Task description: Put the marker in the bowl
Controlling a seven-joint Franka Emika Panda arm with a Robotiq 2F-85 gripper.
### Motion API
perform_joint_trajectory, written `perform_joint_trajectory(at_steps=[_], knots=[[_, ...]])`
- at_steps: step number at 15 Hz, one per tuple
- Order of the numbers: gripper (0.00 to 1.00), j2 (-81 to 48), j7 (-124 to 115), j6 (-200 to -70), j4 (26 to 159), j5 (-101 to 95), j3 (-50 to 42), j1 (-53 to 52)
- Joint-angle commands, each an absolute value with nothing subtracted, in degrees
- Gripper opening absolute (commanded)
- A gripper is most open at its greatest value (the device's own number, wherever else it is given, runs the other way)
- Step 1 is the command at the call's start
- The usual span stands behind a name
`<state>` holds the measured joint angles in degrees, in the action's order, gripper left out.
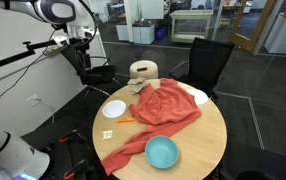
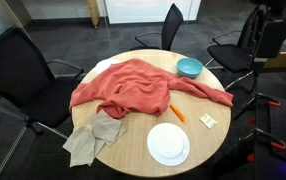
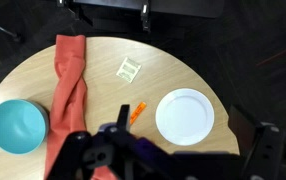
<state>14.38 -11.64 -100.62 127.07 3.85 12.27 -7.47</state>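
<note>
The orange marker point(image 3: 137, 112) lies on the bare wood of the round table, between the red cloth and the round white dish; it shows in both exterior views point(image 1: 126, 120) point(image 2: 177, 112). The light blue bowl point(image 3: 16, 126) stands empty near the table edge beside the cloth, seen in both exterior views point(image 1: 162, 152) point(image 2: 190, 67). My gripper point(image 3: 188, 150) is high above the table and off its edge, open and empty, far from the marker. It also shows in the exterior views point(image 1: 83, 55) point(image 2: 273, 35).
A red cloth point(image 1: 158, 110) is spread over much of the round wooden table point(image 2: 133, 160). A white dish point(image 3: 185, 114) and a small pale tag point(image 3: 130, 68) lie near the marker. A beige cloth point(image 2: 93, 140) hangs off one edge. Black office chairs point(image 1: 208, 60) surround the table.
</note>
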Motion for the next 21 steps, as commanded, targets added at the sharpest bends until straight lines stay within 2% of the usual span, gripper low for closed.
perform_joint_trajectory(at_steps=[1,11,16,21], knots=[[1.00,14.3,-11.8,-100.5,127.0,3.7,11.8,-8.0],[1.00,14.3,-11.8,-100.6,127.0,3.7,11.8,-8.0],[1.00,10.5,-14.5,-107.9,127.9,4.1,10.9,-6.8],[1.00,6.9,-18.7,-121.2,132.4,4.5,9.1,-6.0]])
